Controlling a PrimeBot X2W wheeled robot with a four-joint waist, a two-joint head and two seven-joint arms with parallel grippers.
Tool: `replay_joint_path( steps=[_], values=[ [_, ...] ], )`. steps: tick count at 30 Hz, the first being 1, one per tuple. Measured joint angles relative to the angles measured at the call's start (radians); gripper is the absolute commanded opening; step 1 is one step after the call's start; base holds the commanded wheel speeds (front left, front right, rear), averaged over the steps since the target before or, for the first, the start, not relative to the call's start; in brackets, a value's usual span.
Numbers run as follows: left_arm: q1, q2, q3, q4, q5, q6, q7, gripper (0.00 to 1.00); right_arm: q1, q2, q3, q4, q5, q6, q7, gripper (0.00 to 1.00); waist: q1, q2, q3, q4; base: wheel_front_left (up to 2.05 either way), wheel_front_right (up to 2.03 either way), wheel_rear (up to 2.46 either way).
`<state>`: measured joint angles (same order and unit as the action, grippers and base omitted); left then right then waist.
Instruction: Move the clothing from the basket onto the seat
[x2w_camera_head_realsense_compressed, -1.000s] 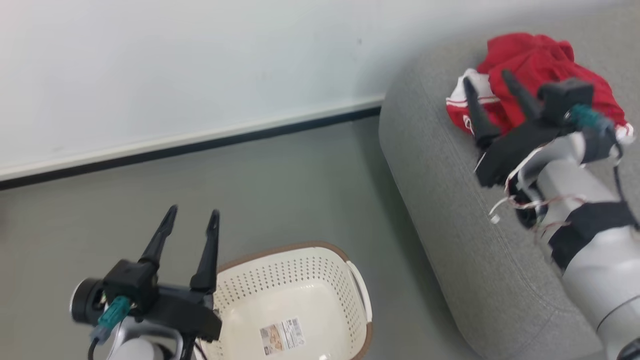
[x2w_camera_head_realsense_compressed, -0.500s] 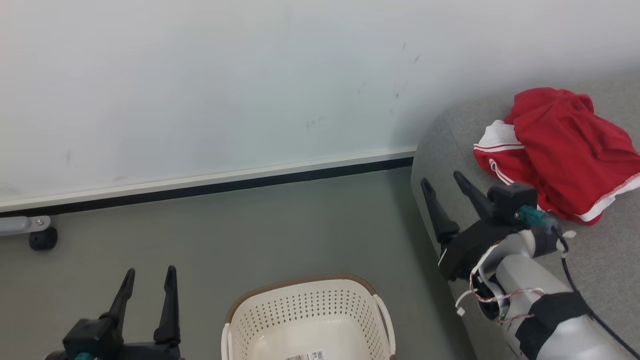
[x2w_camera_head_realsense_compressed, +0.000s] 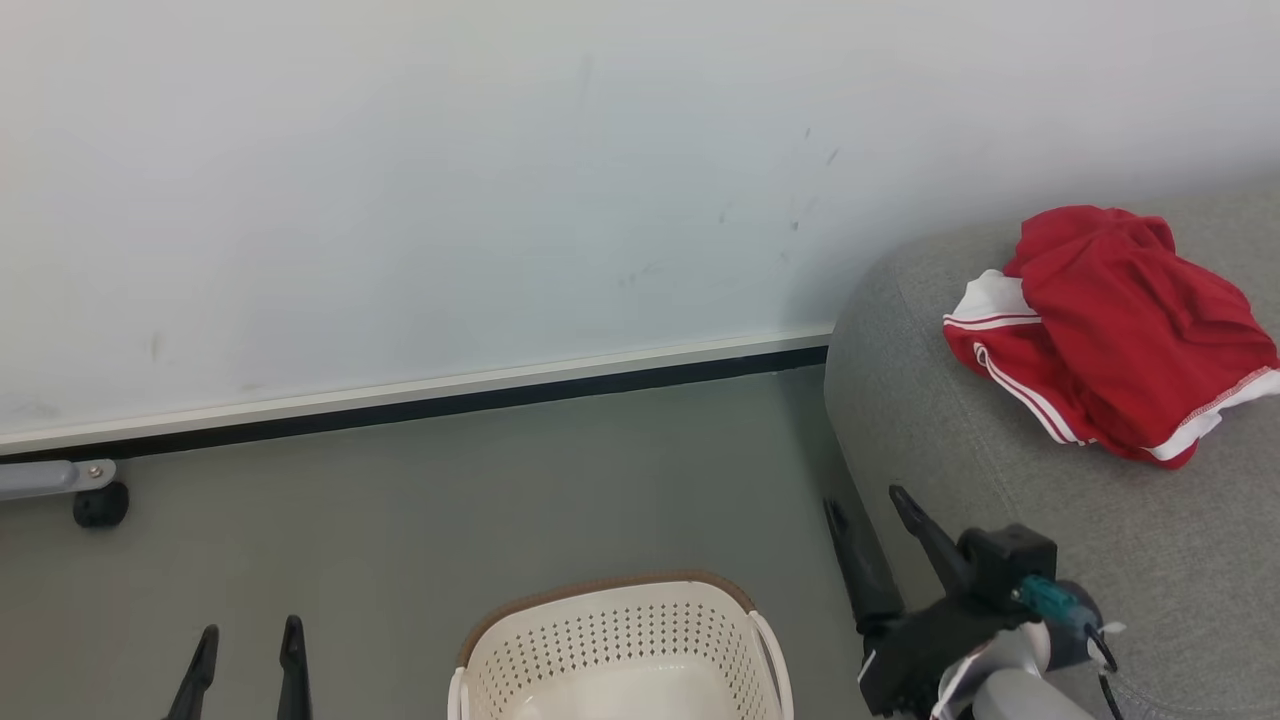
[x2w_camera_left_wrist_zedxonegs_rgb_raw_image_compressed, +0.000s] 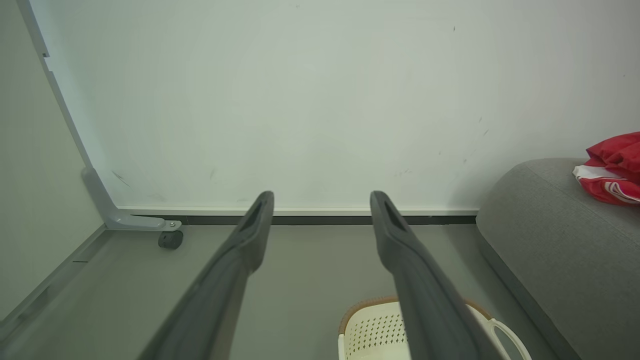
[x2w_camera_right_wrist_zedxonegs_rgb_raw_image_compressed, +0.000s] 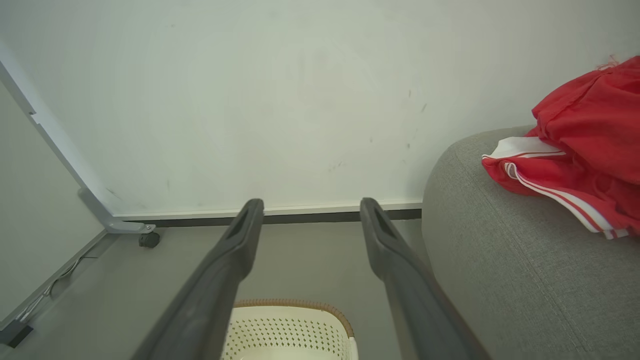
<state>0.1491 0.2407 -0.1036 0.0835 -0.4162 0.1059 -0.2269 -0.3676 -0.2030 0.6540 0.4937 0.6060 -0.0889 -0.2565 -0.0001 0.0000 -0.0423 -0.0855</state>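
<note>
1. Dark fingers of the right gripper (x2w_camera_head_realsense_compressed: 865, 500) stand spread wide with nothing between them. Their tips point up the head view, low beside the rounded left end of the seat (x2w_camera_head_realsense_compressed: 960, 450).
2. The left gripper (x2w_camera_head_realsense_compressed: 250, 630) is likewise spread and empty, its tips rising at the lower left over the grey floor (x2w_camera_head_realsense_compressed: 450, 480).
3. Between the two grippers sits the basket (x2w_camera_head_realsense_compressed: 610, 590), upright on the floor and just beside the seat's end. The part of its inside that shows is pale and holds no red fabric, though its near half is cut off by the frame edge.
4. The clothing (x2w_camera_head_realsense_compressed: 1110, 330) lies as one crumpled red heap on top of the seat. It is up and to the right of the right gripper, well apart from it, and neither gripper touches it.
5. The heap's long axis runs across the head view from left to right, dipping a little toward the right. Its white-striped panel forms the left end, the end nearer the right gripper.
6. The right arm is clearly the nearer one. The left gripper has both the basket and the seat's end between it and the heap.
7. Judged from how things lie, the transfer looks complete. Any further handling of the heap would fall to the right arm, reaching forward and to its right. The basket's hidden near half is the one thing left to check.
</note>
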Motion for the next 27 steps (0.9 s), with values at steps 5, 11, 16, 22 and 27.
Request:
replay_joint_path(
  steps=[5, 11, 16, 22, 27],
  values=[
    [0.033, -0.015, 0.014, -0.009, 0.004, 0.002, -0.005, 1.00, 0.090, -0.012, -0.026, -0.099, -0.027, -0.016, 0.000, 1.00, 0.0000, 0.0000, -0.002, -0.003, 0.00, 0.00, 0.00],
    [0.047, -0.022, 0.025, -0.027, 0.007, 0.009, -0.005, 1.00, 0.158, -0.040, -0.065, -0.186, -0.063, -0.027, 0.000, 1.00, 0.0001, -0.0001, -0.002, -0.006, 0.00, 0.00, 0.00],
    [0.065, -0.024, 0.028, -0.031, 0.024, 0.010, -0.005, 1.00, 0.198, -0.046, -0.100, -0.242, -0.096, -0.034, 0.000, 1.00, 0.0000, 0.0000, -0.004, -0.007, 0.00, 0.00, 0.00],
    [0.064, -0.026, 0.038, -0.034, 0.052, 0.010, -0.010, 1.00, 0.236, -0.057, -0.146, -0.300, -0.122, -0.035, 0.000, 1.00, 0.0000, 0.0000, -0.007, -0.005, 0.00, 0.00, 0.00],
    [0.065, -0.030, 0.047, -0.036, 0.058, 0.014, -0.013, 1.00, 0.262, -0.065, -0.184, -0.328, -0.148, -0.036, 0.000, 1.00, 0.0000, 0.0000, -0.008, -0.004, 0.00, 0.00, 0.00]
  ],
)
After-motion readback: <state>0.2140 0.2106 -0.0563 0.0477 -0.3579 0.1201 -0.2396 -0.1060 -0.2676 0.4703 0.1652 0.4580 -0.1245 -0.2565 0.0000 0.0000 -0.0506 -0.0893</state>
